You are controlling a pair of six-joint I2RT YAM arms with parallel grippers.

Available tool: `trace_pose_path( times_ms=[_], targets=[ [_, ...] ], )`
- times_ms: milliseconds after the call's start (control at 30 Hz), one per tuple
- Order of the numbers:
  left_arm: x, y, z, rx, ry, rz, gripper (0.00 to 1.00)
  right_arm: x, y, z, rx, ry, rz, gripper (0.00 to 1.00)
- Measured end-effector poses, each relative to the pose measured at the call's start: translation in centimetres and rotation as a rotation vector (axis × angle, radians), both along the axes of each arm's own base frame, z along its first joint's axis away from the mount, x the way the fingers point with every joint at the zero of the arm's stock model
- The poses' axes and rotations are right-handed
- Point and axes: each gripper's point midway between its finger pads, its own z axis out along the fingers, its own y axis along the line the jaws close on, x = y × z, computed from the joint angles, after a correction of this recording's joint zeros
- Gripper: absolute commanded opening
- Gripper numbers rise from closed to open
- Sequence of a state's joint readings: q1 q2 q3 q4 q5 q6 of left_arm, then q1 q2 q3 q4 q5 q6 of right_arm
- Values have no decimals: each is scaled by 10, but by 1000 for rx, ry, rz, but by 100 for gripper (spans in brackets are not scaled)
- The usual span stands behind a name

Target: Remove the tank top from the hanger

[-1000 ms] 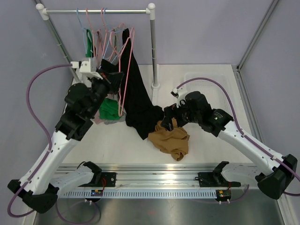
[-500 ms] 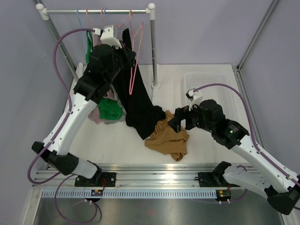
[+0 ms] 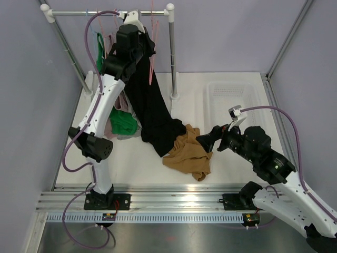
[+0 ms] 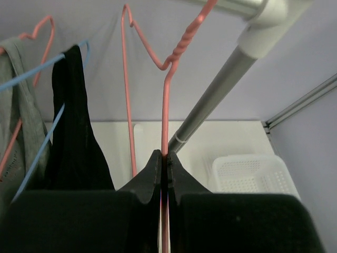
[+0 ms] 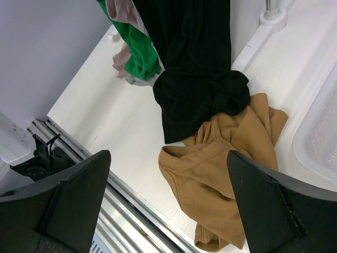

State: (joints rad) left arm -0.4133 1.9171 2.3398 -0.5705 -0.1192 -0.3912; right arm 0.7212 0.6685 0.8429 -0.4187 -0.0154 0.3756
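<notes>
The black tank top (image 3: 150, 105) hangs from near the rail and trails down onto the table; in the left wrist view its strap (image 4: 73, 126) sits over a blue hanger (image 4: 37, 74). My left gripper (image 3: 149, 50) is raised just under the rail, shut on the wire of a pink hanger (image 4: 167, 95), with the jaws (image 4: 164, 158) pinching the wire below its twisted neck. My right gripper (image 3: 206, 141) is open and empty, hovering above a tan garment (image 3: 189, 153). In the right wrist view (image 5: 168, 155) the tan garment (image 5: 231, 174) and the black hem (image 5: 195, 68) lie below.
The rail (image 3: 105, 12) rests on a right post (image 3: 171, 52). More hangers and a grey garment (image 4: 21, 105) hang at the left. A green garment (image 3: 124, 122) lies under the rack. A white basket (image 3: 231, 97) stands at the back right.
My left arm has swung up from mid height to the rail, carrying the pink hanger. My right arm has pulled back to the right, away from the black garment.
</notes>
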Motion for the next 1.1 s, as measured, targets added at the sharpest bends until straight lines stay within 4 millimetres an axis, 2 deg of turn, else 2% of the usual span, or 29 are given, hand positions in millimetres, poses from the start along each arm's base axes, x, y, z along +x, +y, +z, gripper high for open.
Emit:
trace_pose_path(
  times_ms=[100,200,300,333,433,533,667,867,967,1100],
  targets=[
    [7,-2,-27,27,66,0,2,0,0,3,4,-14,1,100],
    [9,-3,-44,39,100,0,18,5,2,-8,-34,9,-2,99],
    [9,-3,-50,39,117,3,46,10,6,-25,-87,54,4,100],
    [9,-3,-50,36,118,4,61,11,8,-32,-108,76,10,99],
    [2,0,-48,32,121,5,80,15,13,-50,-169,135,26,100],
    [-15,7,-39,27,118,5,99,19,19,-68,-231,193,42,99],
    [-55,24,-15,8,87,7,99,23,27,-98,-336,271,62,100],
    [-138,67,23,-24,29,46,99,16,41,-154,-558,385,97,100],
    [-182,92,16,-25,32,76,99,14,42,-184,-647,444,96,100],
    [-232,120,-23,6,88,119,99,17,40,-209,-707,481,83,100]
  ],
)
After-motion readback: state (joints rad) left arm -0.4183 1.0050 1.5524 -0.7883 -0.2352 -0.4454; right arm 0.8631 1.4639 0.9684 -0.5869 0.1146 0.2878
